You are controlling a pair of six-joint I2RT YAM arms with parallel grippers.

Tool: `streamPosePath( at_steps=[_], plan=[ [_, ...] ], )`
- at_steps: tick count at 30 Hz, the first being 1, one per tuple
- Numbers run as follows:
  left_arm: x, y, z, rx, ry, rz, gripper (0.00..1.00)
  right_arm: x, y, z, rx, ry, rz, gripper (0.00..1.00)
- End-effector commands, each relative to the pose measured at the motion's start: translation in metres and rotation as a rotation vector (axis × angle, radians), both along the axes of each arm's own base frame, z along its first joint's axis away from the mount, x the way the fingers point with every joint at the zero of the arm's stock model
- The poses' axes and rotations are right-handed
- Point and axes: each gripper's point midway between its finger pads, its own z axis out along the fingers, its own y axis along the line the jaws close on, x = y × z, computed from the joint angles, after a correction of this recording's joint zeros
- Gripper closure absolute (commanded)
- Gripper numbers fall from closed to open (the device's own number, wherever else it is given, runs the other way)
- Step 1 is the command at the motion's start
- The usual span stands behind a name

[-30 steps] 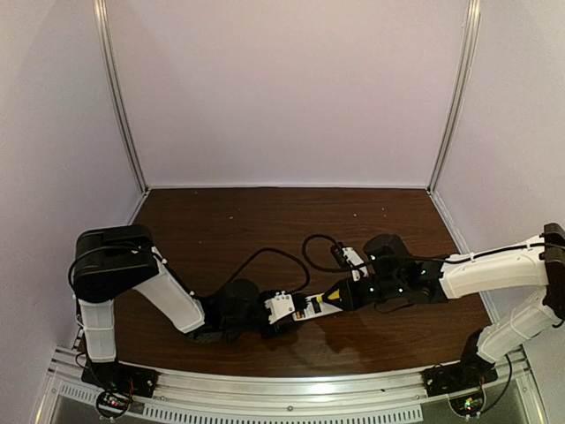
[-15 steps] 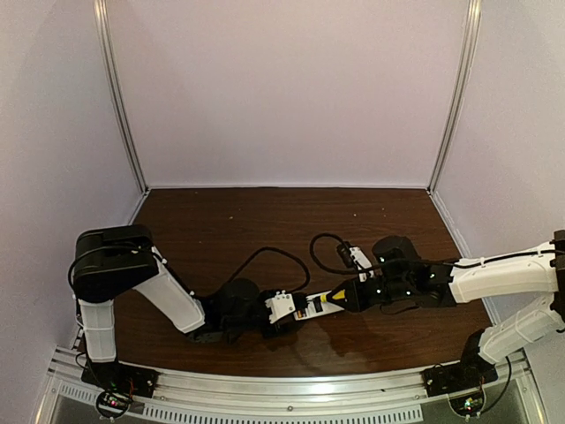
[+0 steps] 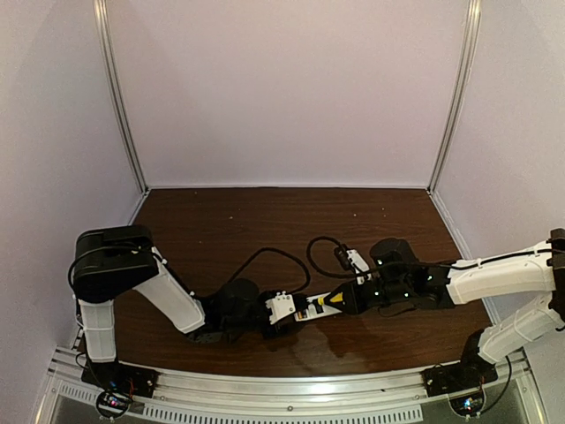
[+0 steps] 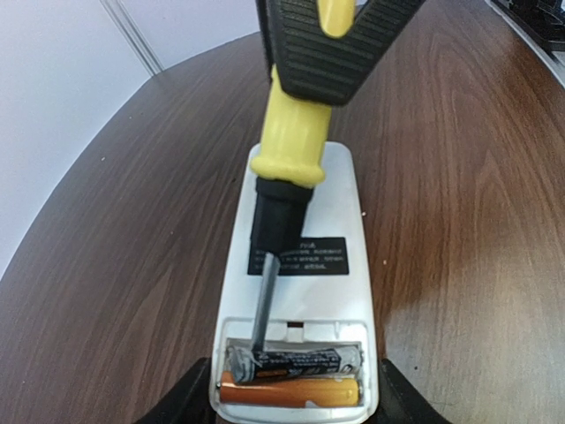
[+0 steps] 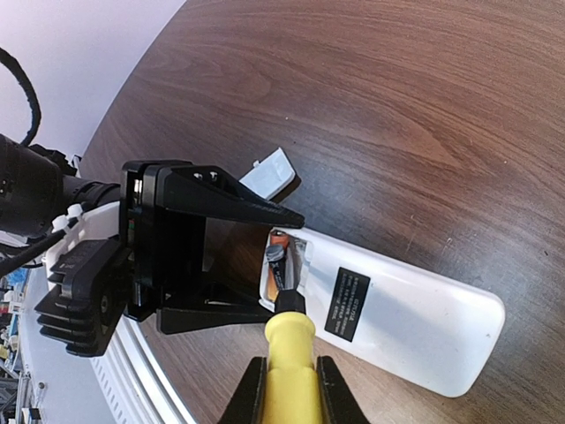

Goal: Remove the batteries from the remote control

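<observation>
- Two grippers are meeting over the near part of the table (image 3: 221, 221) in the top view. The left gripper (image 3: 281, 309) is pinching one end of the remote control (image 3: 311, 308), and the right gripper (image 3: 342, 299) is clamping the yellow screwdriver (image 3: 334, 300) above the remote's other half.
- In the left wrist view the remote is lying flat, back up, its near end sitting between the left jaws, one dark finger at each corner. The compartment there is standing open. The dark battery (image 4: 296, 359) is lying on the label side and the orange battery (image 4: 291, 389) at the very end, touching side by side. The screwdriver's metal tip is pressing on the dark battery's left end.
- In the right wrist view the right jaws are squeezing the yellow handle at the bottom edge. The tip is reaching into the compartment, framed by the left gripper's black fingers. A white cover piece (image 5: 269, 172) is lying just beside that gripper.
</observation>
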Motion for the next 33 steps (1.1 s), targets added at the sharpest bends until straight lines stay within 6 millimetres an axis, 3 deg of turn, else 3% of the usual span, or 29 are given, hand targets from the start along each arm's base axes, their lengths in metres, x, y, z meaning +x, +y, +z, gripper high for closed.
streamPosePath(
  at_steps=[1, 13, 33],
  plan=[
    [0.000, -0.009, 0.014, -0.057, -0.012, -0.012, 1.00, -0.007, 0.005, 0.013, 0.052, -0.013, 0.023, 1.00],
    [0.000, -0.009, 0.014, -0.060, -0.009, -0.012, 1.00, -0.014, 0.000, 0.005, 0.025, 0.000, 0.012, 1.00],
    [0.001, -0.009, 0.015, -0.068, -0.002, -0.010, 1.00, -0.021, 0.005, 0.012, 0.019, -0.013, 0.016, 1.00]
  ],
)
